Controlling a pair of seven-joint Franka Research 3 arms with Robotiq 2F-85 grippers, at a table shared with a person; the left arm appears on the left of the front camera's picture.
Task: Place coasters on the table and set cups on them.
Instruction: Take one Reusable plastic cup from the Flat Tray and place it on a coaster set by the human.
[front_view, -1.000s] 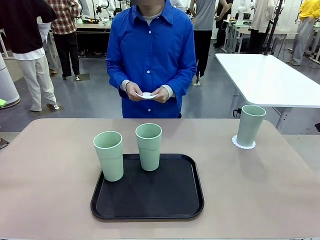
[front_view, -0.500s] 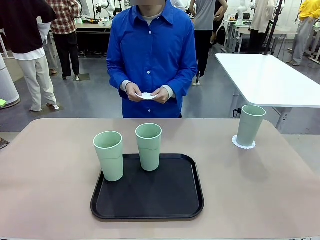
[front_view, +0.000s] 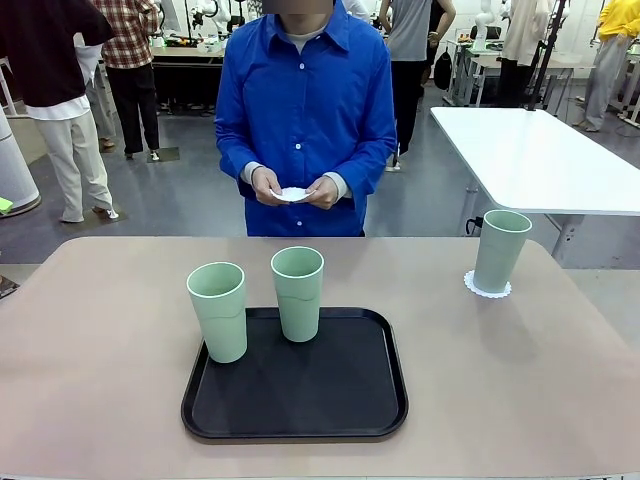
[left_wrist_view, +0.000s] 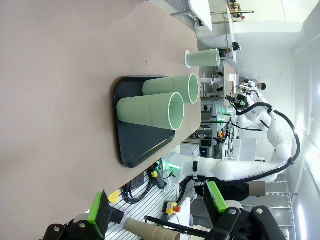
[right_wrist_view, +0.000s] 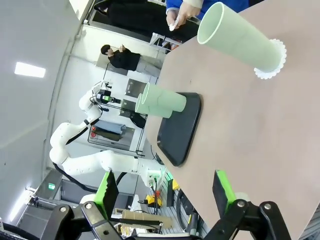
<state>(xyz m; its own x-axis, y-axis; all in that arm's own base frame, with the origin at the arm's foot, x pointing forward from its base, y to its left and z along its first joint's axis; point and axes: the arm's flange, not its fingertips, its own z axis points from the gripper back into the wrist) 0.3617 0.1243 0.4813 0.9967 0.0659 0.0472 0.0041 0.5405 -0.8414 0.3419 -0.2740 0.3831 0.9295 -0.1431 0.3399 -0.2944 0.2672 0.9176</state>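
Two pale green cups stand on the black tray (front_view: 340, 400): one cup (front_view: 218, 311) at its left edge, another cup (front_view: 298, 293) at its far side. A third cup (front_view: 499, 251) stands on a white lacy coaster (front_view: 487, 289) on the table (front_view: 100, 340) at the far right. Beyond the table's far edge, a person in a blue shirt holds white coasters (front_view: 294, 193) in both hands. My left gripper (left_wrist_view: 157, 210) is open off the table's near side. My right gripper (right_wrist_view: 165, 192) is open too, off the table, with the cup on its coaster (right_wrist_view: 241, 39) far ahead.
A white rectangular table (front_view: 530, 150) stands behind at the right. Other people stand in the background. The beige tabletop has bare room left of the tray and between the tray and the right-hand cup.
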